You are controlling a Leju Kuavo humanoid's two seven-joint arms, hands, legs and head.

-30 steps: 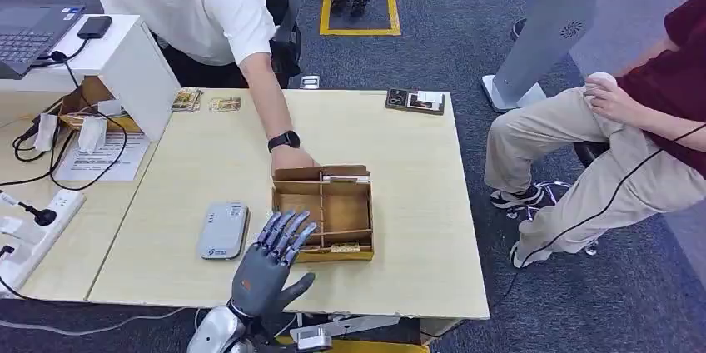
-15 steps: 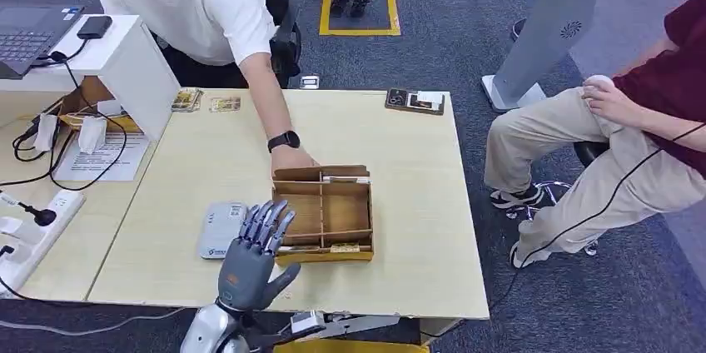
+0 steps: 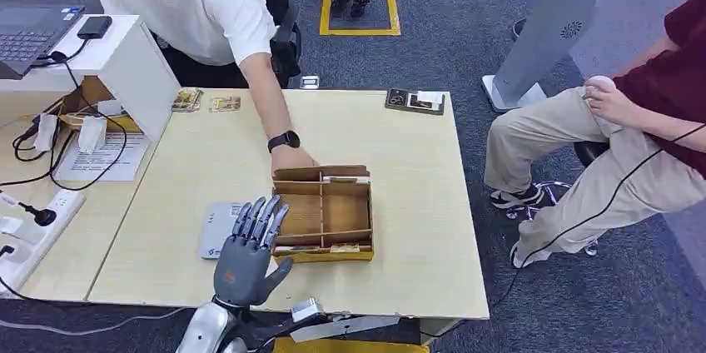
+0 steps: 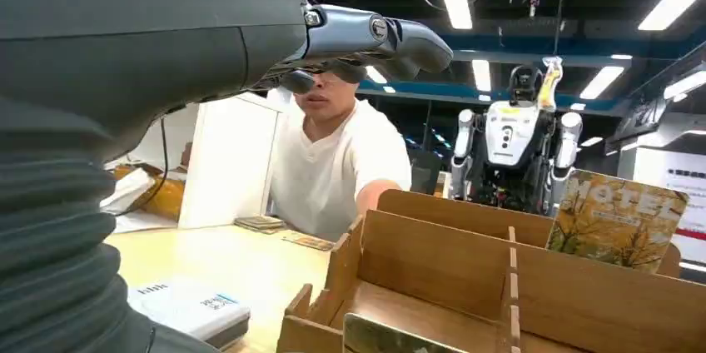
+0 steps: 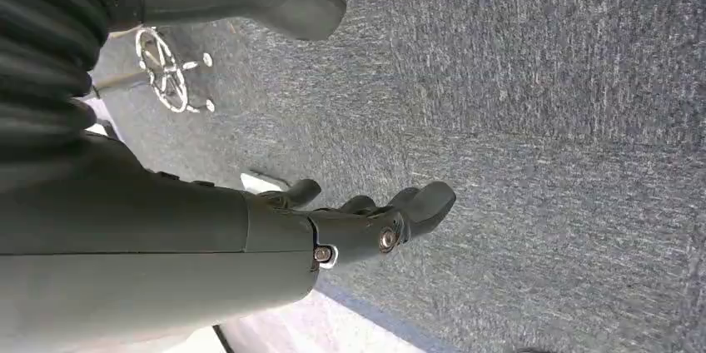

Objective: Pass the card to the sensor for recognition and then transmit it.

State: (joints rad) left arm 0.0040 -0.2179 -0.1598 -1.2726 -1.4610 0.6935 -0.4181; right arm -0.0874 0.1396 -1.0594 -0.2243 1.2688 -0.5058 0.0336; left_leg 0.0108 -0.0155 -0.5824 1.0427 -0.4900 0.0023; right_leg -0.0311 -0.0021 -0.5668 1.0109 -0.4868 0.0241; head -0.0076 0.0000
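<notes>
A brown cardboard box with dividers stands mid-table. One card leans in its far compartment and another card lies at its near edge. The left wrist view has the box close ahead, with a yellow printed card upright at its far wall. The grey sensor lies flat left of the box, also seen as the sensor. My left hand hovers with fingers spread over the table's near edge, between sensor and box, holding nothing. My right hand hangs over the carpet with nothing in it.
A person in a white shirt reaches over the table, a hand resting at the box's far left corner. Another person sits to the right. Small cards and a dark tray lie at the far edge. Cables and a power strip lie left.
My left hand has moved to the left and slightly away from me, from the box's near-left corner to beside the sensor. The person's arm stays put.
</notes>
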